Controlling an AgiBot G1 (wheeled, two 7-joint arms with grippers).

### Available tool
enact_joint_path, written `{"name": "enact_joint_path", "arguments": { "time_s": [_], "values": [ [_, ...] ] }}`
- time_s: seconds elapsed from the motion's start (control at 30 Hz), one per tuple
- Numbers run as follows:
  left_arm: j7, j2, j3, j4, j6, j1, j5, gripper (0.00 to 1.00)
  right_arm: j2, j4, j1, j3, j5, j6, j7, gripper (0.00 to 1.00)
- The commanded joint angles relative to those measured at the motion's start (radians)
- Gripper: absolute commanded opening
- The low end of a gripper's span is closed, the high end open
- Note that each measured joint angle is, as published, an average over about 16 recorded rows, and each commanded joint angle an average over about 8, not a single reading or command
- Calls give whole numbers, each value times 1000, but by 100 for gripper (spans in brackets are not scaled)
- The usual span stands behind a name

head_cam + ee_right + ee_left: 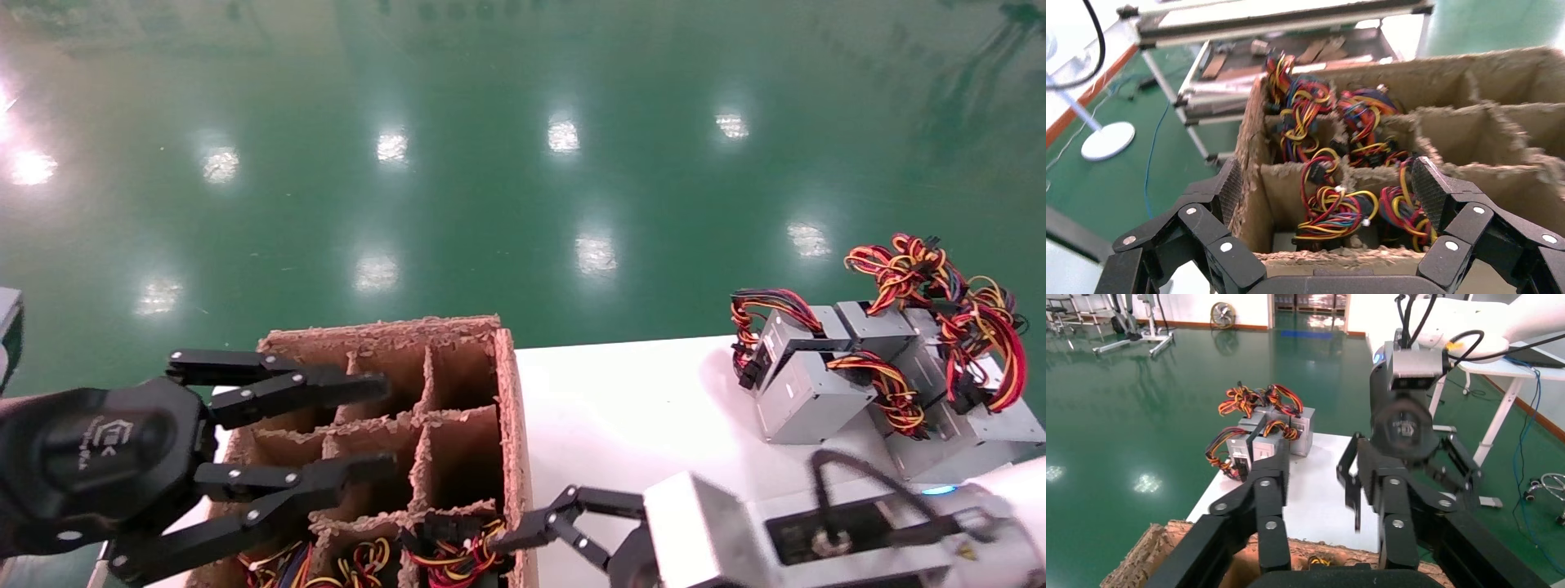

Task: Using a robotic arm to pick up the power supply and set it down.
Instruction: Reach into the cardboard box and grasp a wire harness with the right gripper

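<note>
A brown cardboard divider box [458,367] stands at the white table's left end. Its nearest cells hold power supplies, of which mostly the red, yellow and black wire bundles [1333,208] show. My right gripper [1329,184], on the arm with the silver wrist module [695,531], is open. Its fingers straddle the near corner cell just above those wires [453,559], touching nothing. My left gripper [384,425] hovers open and empty over the box's left cells. Several grey power supplies [817,384] lie piled at the table's right end.
The pile of power supplies [1260,435] takes up the far right of the white table [637,408], with bare tabletop between it and the box. Green floor lies beyond. The right arm's gripper [1407,416] hangs close in front of my left one.
</note>
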Motion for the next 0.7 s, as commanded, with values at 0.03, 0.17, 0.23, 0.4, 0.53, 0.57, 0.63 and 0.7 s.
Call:
{"name": "enact_joint_path", "arguments": {
  "time_s": [0.03,0.17,0.23,0.4,0.53,0.57,0.63,0.7],
  "values": [
    [0,0,0,0,0,0,0,0,-20,5,16,-24,-29,2,8,100],
    [0,0,0,0,0,0,0,0,-60,11,19,-54,-90,42,11,75],
    [0,0,0,0,0,0,0,0,-74,9,19,-63,-112,56,10,50],
    [0,0,0,0,0,0,0,0,-99,-6,25,-83,-144,58,3,1],
    [0,0,0,0,0,0,0,0,-113,-18,32,-100,-164,43,-6,0],
    [0,0,0,0,0,0,0,0,-116,-22,34,-103,-168,39,-8,0],
    [0,0,0,0,0,0,0,0,-119,-31,36,-108,-173,33,-13,0],
    [0,0,0,0,0,0,0,0,-120,-41,38,-111,-176,27,-18,0]
  ]
}}
